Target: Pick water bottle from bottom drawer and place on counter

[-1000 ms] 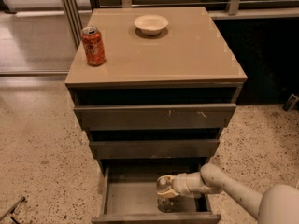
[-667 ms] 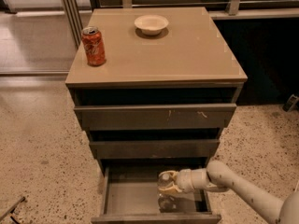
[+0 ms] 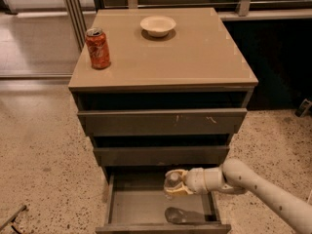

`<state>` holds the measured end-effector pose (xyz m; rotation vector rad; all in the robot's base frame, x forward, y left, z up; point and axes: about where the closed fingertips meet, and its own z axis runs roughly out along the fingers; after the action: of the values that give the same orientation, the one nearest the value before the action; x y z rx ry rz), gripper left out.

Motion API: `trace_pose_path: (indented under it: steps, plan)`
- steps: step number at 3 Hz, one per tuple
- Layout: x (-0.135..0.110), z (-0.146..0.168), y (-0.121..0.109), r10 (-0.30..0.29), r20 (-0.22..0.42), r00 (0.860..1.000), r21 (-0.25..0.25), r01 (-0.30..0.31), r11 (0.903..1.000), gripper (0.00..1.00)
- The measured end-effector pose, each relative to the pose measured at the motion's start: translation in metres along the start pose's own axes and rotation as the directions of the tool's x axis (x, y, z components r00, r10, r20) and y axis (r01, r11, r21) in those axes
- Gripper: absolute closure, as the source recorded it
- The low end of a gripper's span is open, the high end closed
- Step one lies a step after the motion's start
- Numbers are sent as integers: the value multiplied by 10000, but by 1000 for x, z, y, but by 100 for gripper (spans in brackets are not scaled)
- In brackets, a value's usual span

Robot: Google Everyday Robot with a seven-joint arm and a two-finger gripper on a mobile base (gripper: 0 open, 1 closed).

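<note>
The bottom drawer point(image 3: 141, 206) is pulled open below the two upper drawers. My gripper point(image 3: 174, 183) hangs over the back middle of the drawer, its arm coming in from the lower right. It is shut on the water bottle point(image 3: 171, 181), a small clear bottle with a pale cap, held upright and lifted off the drawer floor. The bottle's dark shadow point(image 3: 178, 215) lies on the drawer floor below it. The tan counter point(image 3: 195, 52) tops the cabinet well above the gripper.
An orange-red soda can point(image 3: 97, 48) stands at the counter's left edge. A white bowl point(image 3: 157, 25) sits at the counter's back middle. The two upper drawers point(image 3: 161, 122) jut out slightly over the bottom one. Speckled floor surrounds the cabinet.
The gripper has risen with the water bottle, from low in the drawer to just under the middle drawer's front. The arm has lifted with it.
</note>
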<state>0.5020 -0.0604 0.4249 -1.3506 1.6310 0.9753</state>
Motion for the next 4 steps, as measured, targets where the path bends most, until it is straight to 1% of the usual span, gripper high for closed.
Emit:
trace_pose_path:
  steps: [1,2,3,4]
  plan:
    - [-33,-14,11,-77,128,9999,-309,81,9995,100]
    - [-96,-48,28,-171,475,9987,-520,195,9985,100]
    - [-175,-83,51,-407,399,9984,-740,435,9963,100]
    - [-191,-90,52,-724,135,9973,-681,732,9950,100]
